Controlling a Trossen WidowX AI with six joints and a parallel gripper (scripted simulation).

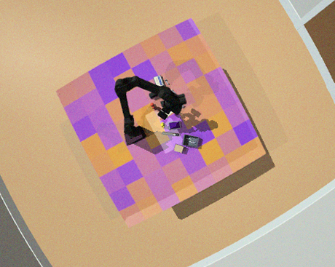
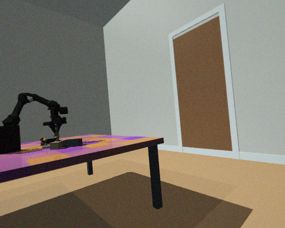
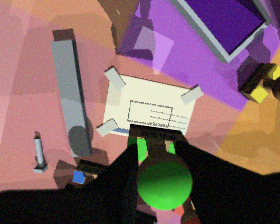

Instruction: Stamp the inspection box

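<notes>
Patchwork tabletop (image 1: 186, 169) (image 2: 115, 145) in purple, orange and pink, with my end effector (image 1: 165, 115) (image 2: 56, 134) (image 3: 156, 148) clenched on the green-knobbed stamp (image 3: 164, 181).

My fingers stand only partly open, closed against the stamp between them, its round green knob facing my wrist. I have it by the near edge of the cream inspection card (image 3: 145, 95), whose printed box lies just beyond my fingertips; I cannot tell whether the stamp touches the card. Pale tabs sit at the card's visible corners, and the purple ink pad (image 1: 175, 125) (image 3: 227, 17) lies apart from my grip, in its grey-rimmed tray.
</notes>
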